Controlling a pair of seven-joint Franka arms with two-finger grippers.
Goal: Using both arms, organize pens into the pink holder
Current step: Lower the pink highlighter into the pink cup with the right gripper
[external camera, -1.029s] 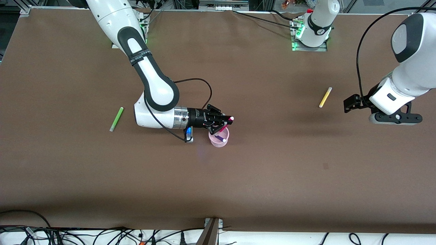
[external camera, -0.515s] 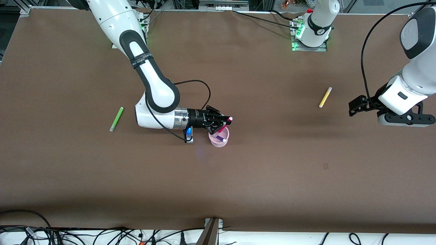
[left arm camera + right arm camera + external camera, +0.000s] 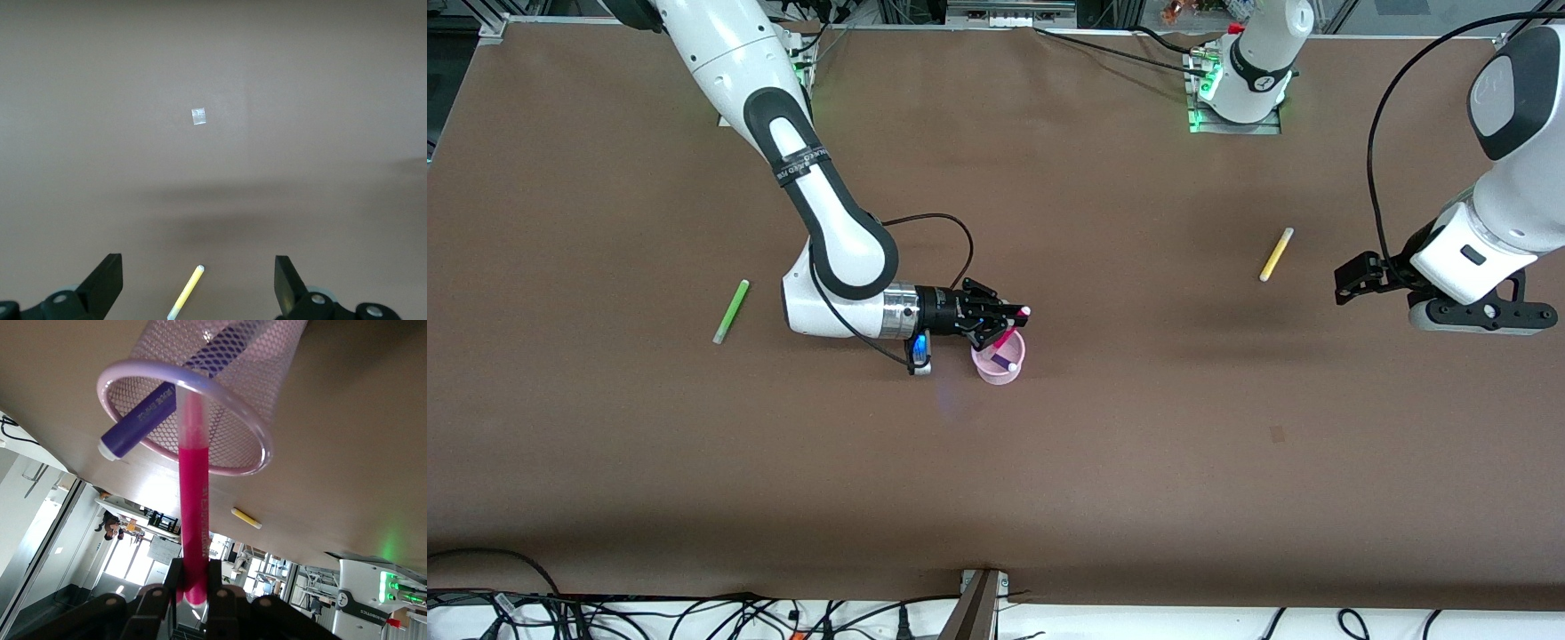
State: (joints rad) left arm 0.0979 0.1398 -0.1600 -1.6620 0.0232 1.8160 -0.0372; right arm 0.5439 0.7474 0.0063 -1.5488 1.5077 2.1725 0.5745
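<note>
Right gripper (image 3: 1003, 325), over the rim of the pink holder (image 3: 998, 368): its fingers (image 3: 175, 581) are clamped on the magenta pen (image 3: 194, 513) close to the pen's pale upper tip. The pen slants down past the rim, its lower end inside the holder. The wrist view shows the holder as a mesh-walled cup (image 3: 230, 360) with a smooth ring at its mouth. The dark purple pen (image 3: 163, 403) already lies in it, leaning against the rim with one capped end projecting above the ring.

The holder stands on the brown table (image 3: 1138, 462), near the middle of its length. The green pen (image 3: 731, 311) lies flat on the table toward the right arm's end, well apart from the holder.

Left gripper (image 3: 1352, 276), over the table toward the left arm's end: its fingers (image 3: 107, 280) are spread wide and hold nothing. The yellow pen (image 3: 1276, 254) lies flat on the table just beside this gripper; in the left wrist view it (image 3: 186, 292) appears between the two fingers. A small pale square mark (image 3: 199, 116) shows on the table surface.
</note>
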